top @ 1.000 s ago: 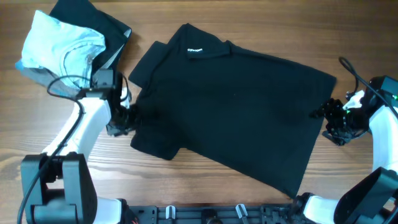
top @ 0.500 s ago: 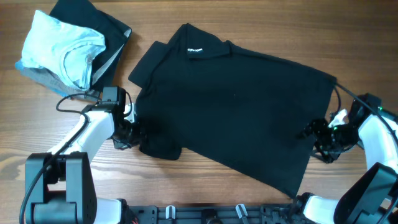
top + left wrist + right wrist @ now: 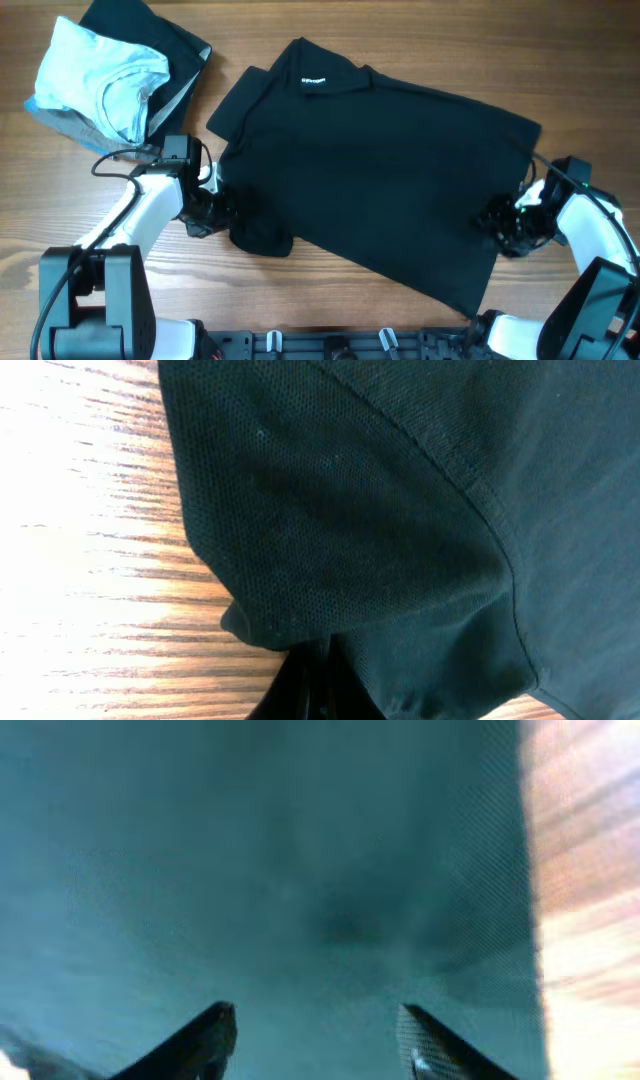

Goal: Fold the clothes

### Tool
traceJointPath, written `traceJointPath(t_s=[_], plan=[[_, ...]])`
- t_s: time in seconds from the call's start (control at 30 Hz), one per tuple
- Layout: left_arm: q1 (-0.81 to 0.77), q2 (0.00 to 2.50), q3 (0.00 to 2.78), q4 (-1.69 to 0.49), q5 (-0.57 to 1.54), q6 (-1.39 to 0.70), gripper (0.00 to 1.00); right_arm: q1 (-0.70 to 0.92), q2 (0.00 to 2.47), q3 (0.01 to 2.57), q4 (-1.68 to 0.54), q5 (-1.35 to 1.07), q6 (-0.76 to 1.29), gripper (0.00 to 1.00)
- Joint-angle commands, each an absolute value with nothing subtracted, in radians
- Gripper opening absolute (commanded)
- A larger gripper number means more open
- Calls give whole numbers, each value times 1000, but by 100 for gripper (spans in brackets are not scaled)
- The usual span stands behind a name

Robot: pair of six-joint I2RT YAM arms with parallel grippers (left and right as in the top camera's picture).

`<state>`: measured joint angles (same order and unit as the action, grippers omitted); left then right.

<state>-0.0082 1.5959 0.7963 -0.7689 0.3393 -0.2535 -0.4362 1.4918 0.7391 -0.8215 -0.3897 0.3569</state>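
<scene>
The black T-shirt (image 3: 380, 170) lies spread on the wooden table, with its white collar label (image 3: 315, 82) at the back. My left gripper (image 3: 222, 208) is at the shirt's left sleeve (image 3: 260, 238), which is bunched and pulled inward. In the left wrist view the fingers (image 3: 320, 685) are shut on the black sleeve cloth (image 3: 340, 520). My right gripper (image 3: 498, 218) is over the shirt's right edge. In the right wrist view its fingers (image 3: 320, 1030) are open just above the cloth (image 3: 300, 860), holding nothing.
A light blue folded shirt (image 3: 100, 70) lies on a grey folded garment (image 3: 58, 118) and a dark folded piece (image 3: 145, 25) at the back left. Bare wood (image 3: 380, 300) runs along the front edge, and wood shows beside the shirt (image 3: 90, 540).
My left gripper moved right and forward, dragging the left sleeve inward into a bunch. My right gripper moved left and forward, from off the shirt's right edge to over the cloth.
</scene>
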Motion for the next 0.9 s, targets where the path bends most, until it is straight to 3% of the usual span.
traceJointPath(t_s=[0.0,0.07,0.17,0.23,0.47,0.57,0.63,0.87], plan=[[-6,1597,813,-783,344,-270,4,-451,1465,837,-769,-462,413,26],[-6,1597,813,-792,339,-270,4,-470,1466,879,-710,-439,495,10],[-6,1597,813,-798,339,-270,4,-483,1469,891,-527,-413,578,9],[-6,1597,813,-797,339,-270,4,-478,1485,891,-438,-379,579,20],[-7,1597,813,-798,340,-270,19,-465,1629,891,-272,-204,570,32],[-6,1597,813,-796,340,-270,29,-465,1708,891,-140,-206,456,61],[-6,1597,813,-794,340,-270,30,-465,1744,891,-70,-204,373,71],[-6,1597,813,-793,340,-270,32,-465,1850,891,91,-198,316,79]])
